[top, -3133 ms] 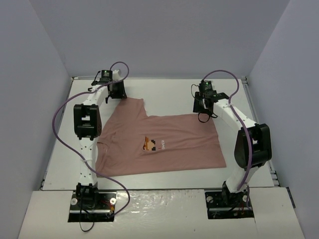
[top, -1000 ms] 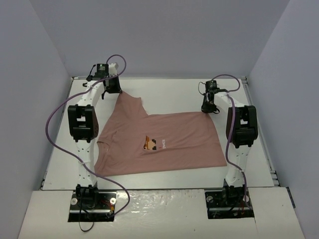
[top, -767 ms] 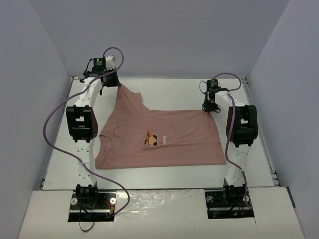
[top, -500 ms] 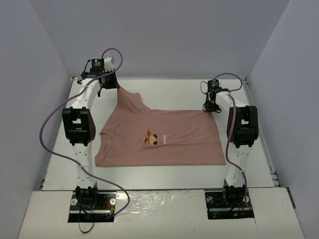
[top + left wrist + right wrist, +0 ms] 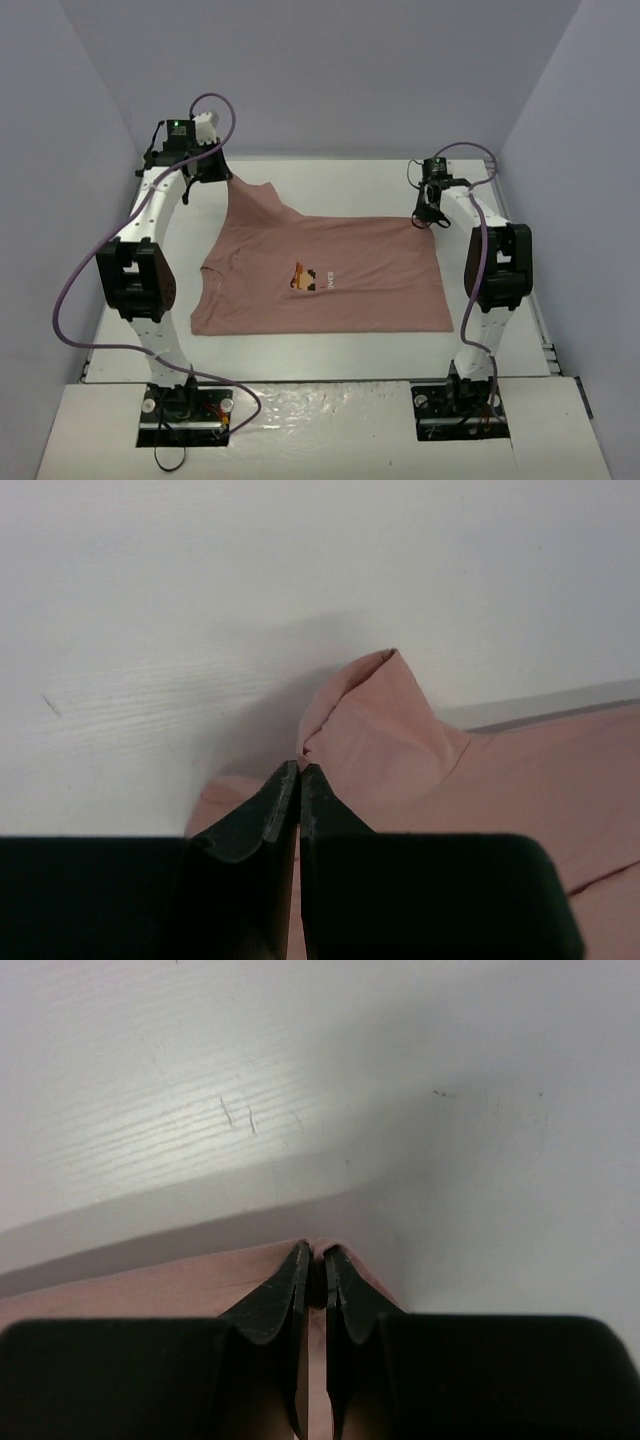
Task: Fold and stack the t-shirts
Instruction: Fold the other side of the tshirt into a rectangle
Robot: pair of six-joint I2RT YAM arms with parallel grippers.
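A white table [image 5: 330, 180] shows faint wood grain and small scuffs [image 5: 236, 1115]; pale lavender walls [image 5: 330, 70] enclose it.

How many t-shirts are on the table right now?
1. The dusty-pink t-shirt lies spread across the middle of the table. The left tool pinches its far sleeve, the right tool its far hem corner. No second shirt shows, though one could lie underneath.

A robot lab test cell: plain grey walls [image 5: 330, 70] box in a white bench [image 5: 340, 180], with two arms bolted at its near edge, purple cables [image 5: 80, 270] looping.
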